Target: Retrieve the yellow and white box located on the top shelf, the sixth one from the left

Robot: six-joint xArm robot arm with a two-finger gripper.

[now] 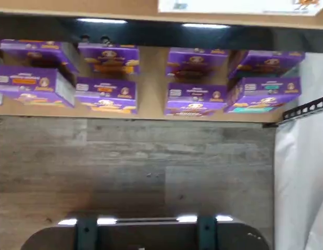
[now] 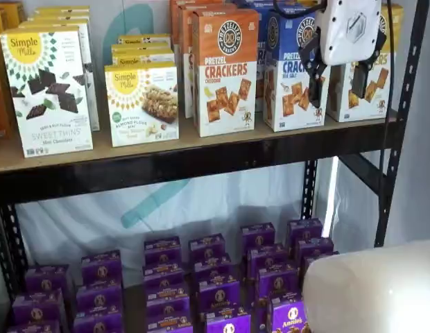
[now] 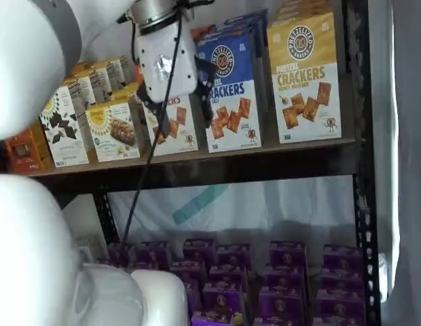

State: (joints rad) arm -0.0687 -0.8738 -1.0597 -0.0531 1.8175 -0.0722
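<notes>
The yellow and white box (image 3: pixel 304 75) stands at the right end of the top shelf (image 3: pixel 231 166), close to the rack post. In a shelf view the gripper (image 2: pixel 338 94) hangs in front of this box (image 2: pixel 376 90), and the white lower part of the box shows through the plain gap between the two black fingers (image 2: pixel 314 76). The gripper is open and holds nothing. In a shelf view taken from the side, the gripper (image 3: pixel 182 109) is well out in front of the boxes, apart from them. In the wrist view the box's bottom edge shows at the top and the fingers at the bottom.
A blue-topped cracker box (image 2: pixel 288 76) and an orange-topped one (image 2: pixel 225 69) stand left of the target, then Simple Mills boxes (image 2: pixel 45 90). Purple boxes (image 2: pixel 215 277) fill the lower level. A black rack post (image 2: pixel 402 118) is at the right. The white arm link (image 2: pixel 374 291) is low in front.
</notes>
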